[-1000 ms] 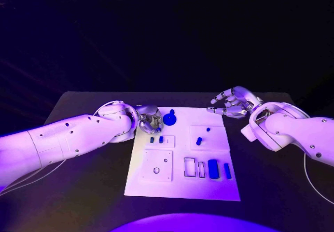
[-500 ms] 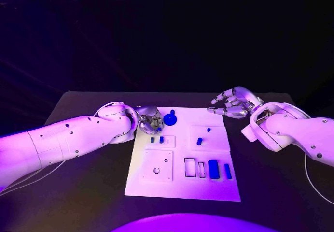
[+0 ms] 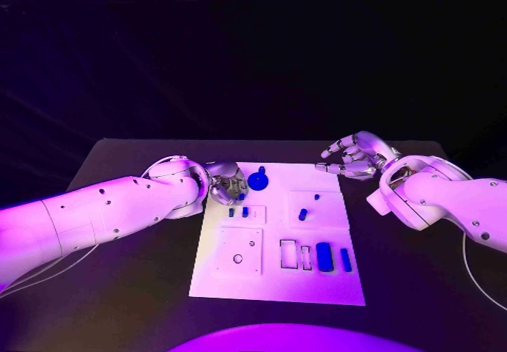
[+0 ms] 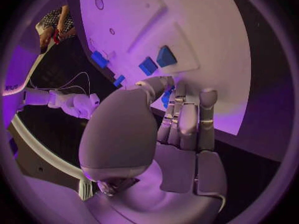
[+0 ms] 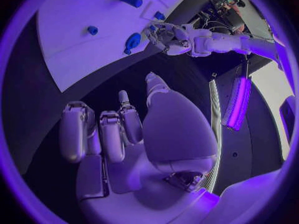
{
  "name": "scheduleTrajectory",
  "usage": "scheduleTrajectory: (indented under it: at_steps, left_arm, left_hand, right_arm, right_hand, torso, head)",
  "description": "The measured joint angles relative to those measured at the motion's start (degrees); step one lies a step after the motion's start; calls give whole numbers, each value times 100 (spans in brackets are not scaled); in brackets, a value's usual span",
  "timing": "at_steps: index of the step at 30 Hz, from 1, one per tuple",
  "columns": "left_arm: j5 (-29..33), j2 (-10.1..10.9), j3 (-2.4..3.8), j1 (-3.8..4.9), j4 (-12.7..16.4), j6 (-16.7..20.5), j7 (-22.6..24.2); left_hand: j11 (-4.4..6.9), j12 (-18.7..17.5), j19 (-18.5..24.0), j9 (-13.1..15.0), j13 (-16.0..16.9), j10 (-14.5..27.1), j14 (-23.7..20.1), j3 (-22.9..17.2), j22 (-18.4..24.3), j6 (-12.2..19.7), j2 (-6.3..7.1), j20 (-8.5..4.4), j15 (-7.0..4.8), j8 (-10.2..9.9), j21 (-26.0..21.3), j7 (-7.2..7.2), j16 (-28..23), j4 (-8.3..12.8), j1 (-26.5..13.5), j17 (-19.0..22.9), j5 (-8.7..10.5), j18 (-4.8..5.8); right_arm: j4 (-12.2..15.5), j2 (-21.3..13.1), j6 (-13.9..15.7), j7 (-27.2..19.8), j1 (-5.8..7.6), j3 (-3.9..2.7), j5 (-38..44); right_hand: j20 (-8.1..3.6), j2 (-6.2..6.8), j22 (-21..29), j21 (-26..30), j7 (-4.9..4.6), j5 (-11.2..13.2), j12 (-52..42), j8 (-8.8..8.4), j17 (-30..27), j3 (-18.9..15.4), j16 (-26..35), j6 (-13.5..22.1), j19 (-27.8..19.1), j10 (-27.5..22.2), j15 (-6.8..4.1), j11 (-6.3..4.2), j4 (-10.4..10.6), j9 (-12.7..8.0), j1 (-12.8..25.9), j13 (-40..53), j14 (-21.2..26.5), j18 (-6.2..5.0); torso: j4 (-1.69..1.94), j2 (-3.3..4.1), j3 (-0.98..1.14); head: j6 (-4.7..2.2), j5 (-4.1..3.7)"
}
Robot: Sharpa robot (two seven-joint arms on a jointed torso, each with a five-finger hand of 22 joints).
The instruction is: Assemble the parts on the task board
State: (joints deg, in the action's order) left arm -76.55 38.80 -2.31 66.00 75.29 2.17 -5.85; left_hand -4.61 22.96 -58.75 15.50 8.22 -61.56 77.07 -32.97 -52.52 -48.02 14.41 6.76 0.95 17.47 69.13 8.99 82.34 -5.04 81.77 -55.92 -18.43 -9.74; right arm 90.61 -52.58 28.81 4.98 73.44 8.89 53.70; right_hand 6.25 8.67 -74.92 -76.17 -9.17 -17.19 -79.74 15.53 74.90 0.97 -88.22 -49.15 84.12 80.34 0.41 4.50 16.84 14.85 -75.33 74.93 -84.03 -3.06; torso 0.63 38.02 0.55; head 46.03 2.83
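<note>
White rectangular task board [image 3: 277, 282] flat on the black table [image 3: 127, 293], long side running away from the robot. Round blue part [image 3: 258, 181] with a small knob at the far edge, just beside the left hand's fingers [image 3: 228, 192]. Two small blue parts [image 3: 238, 213] upright in a raised square, just nearer than those fingers. Two blue pegs [image 3: 302, 214] standing in another raised square, nearer than the right hand's fingers [image 3: 340, 160] and apart from them. Blue block [image 3: 323, 255] and slimmer blue bar [image 3: 344, 259] side by side toward the near right, beside two outlined slots [image 3: 287, 254], well apart from both sets of fingers.
</note>
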Motion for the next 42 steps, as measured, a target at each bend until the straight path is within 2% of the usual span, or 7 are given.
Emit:
scheduleTrajectory:
  at_steps: [9, 13, 19, 23, 28, 34, 42]
  left_arm:
    - [3, 45, 4, 3, -1, 3, -20]
    - [11, 105, 13, 3, -22, 10, -26]
    - [101, 299, 91, -1, -77, 55, -26]
    - [369, 475, 162, 0, -68, 132, 4]
    - [1254, 750, 213, 13, 71, 367, 225]
    - [2899, 974, 225, 15, 390, 758, 798]
    - [4953, 1170, 228, 16, 745, 1067, 1655]
  left_hand:
    - [-2, -103, 20, -64, 7, -1, 1, 0, 35, 218, 29, 20, -1, -184, -40, -31, 0, 0, -32, 51, 0, 0]
    - [-1, -139, 48, -101, 19, -42, -41, 0, 71, 318, 29, -2, -2, -262, -63, -51, 0, -1, -32, 80, 0, 0]
    - [-90, -286, 375, -107, 10, 114, -326, 12, 381, 275, 29, 39, 54, -263, -286, -8, -181, 19, -32, 558, 0, 0]
    - [-185, -350, 786, -111, 0, 312, -820, -42, 759, 120, -27, 102, 124, -226, -552, 108, -501, 121, 24, 1405, 0, 0]
    - [-299, -302, 1180, -96, 4, 466, -1772, -191, 787, -188, -92, 155, 192, -55, -644, 206, -1398, 352, 166, 2777, 0, 1]
    - [-265, -76, 1270, -120, 71, 431, -1821, 12, 931, -198, -72, 183, 203, -55, -909, 216, -1669, 244, -149, 2992, 0, 1]
    - [-265, 50, 1270, -120, 109, 431, -1821, 112, 1104, -229, -62, 183, 203, 2, -1134, 186, -1752, 203, -198, 3050, 0, 1]
  right_arm:
    - [-35, -8, -15, 23, 0, 0, 7]
    - [-105, -2, -64, 41, 0, 1, 54]
    - [-264, 28, -288, 53, -1, 7, 381]
    - [-356, 68, -522, 53, -37, 7, 849]
    - [-432, 160, -841, 68, -146, 17, 1681]
    - [-480, 251, -1073, 153, -238, 21, 2594]
    - [-526, 360, -1231, 290, -338, 24, 3317]
  right_hand:
    - [-29, -2, 1, 819, -20, 0, 2126, 88, 0, 0, 393, 174, -189, -1657, 0, 36, 0, -28, -2, -1739, 0, -95]
    - [-44, -68, 1, 1410, -23, 142, 3836, 216, -348, 446, 716, 191, -388, -2367, -22, 111, -50, -31, -753, -3248, 0, -180]
    - [-11, 336, 1, 1387, 5, 554, 5652, 221, -324, 1503, 737, -92, -356, -2251, -22, 55, -50, -105, -1297, -5074, 0, -180]
    - [-19, 593, 1, 1253, 30, 642, 6158, 221, -213, 1910, 665, -340, -286, -2048, -22, 47, -86, -119, -1233, -5683, 0, -180]
    - [-76, 684, 2, 1105, 76, 677, 6429, 221, -135, 2106, 621, -428, -230, -1933, -22, 11, -128, -124, -1143, -6036, 0, -180]
    - [-59, 767, 2, 1038, 70, 732, 6572, 170, -90, 2101, 598, -439, -201, -1933, -22, 11, -132, -127, -1060, -6209, 0, -180]
    - [-29, 801, 2, 972, 45, 768, 6634, 148, -55, 2014, 566, -479, -171, -1981, -22, 68, -182, -132, -1026, -6303, 0, -180]
  torso:
    - [0, 1, -1]
    - [-1, 1, -3]
    - [-1, -5, -6]
    - [-1, -7, -4]
    - [2, -4, -1]
    - [2, 3, -4]
    - [4, 4, -8]
  head:
    - [0, -7]
    - [-3, -15]
    - [-16, -34]
    - [-36, -69]
    - [-58, -210]
    - [-56, -386]
    - [-41, -470]
